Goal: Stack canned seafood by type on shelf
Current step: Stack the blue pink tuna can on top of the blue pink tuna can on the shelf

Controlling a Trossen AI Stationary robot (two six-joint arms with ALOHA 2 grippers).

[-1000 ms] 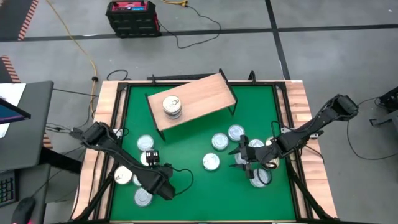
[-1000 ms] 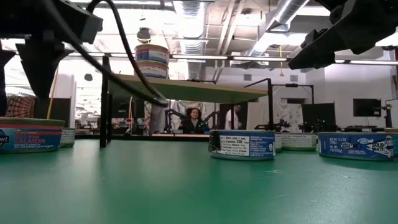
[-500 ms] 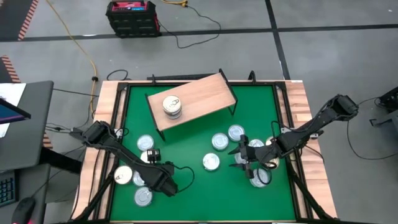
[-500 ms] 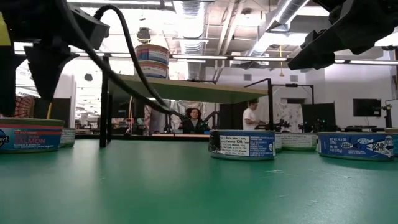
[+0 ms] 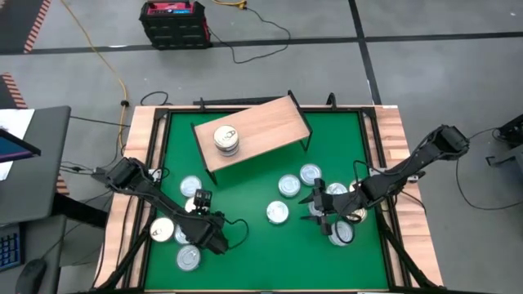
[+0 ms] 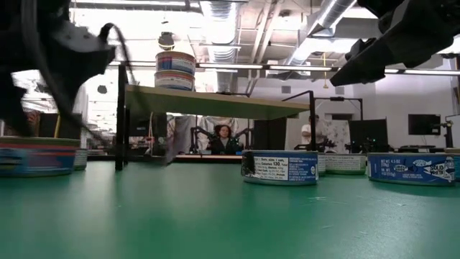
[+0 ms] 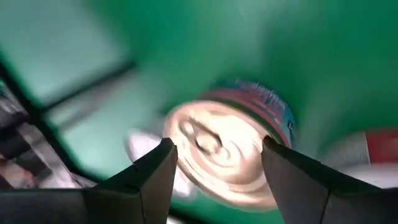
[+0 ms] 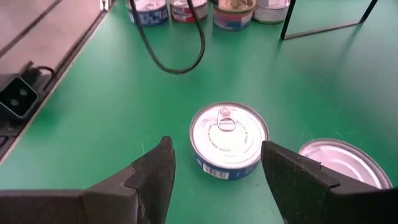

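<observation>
1. One short stack of cans [image 5: 225, 140] stands on the shelf [image 5: 270, 126], upper centre; the other tins lie loose on the desk [image 5: 253, 245].
2. Left gripper [image 5: 198, 202], lower left, straddles a gold-lidded can [image 7: 227, 155]; grip uncertain. Right gripper [image 5: 312, 207] hangs released above a silver tin [image 8: 228, 139].
3. Shelf's right half is free; the bottom centre of the desk is roomy.

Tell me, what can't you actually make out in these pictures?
- Left wrist view: motion blur hides the label of the can between the left hand fingers.
- Low view: the left arm is a dark smear.
- High view: labels on the cans stacked on the shelf are too small to read.
- Right wrist view: one silver can is half hidden by a finger.
</observation>
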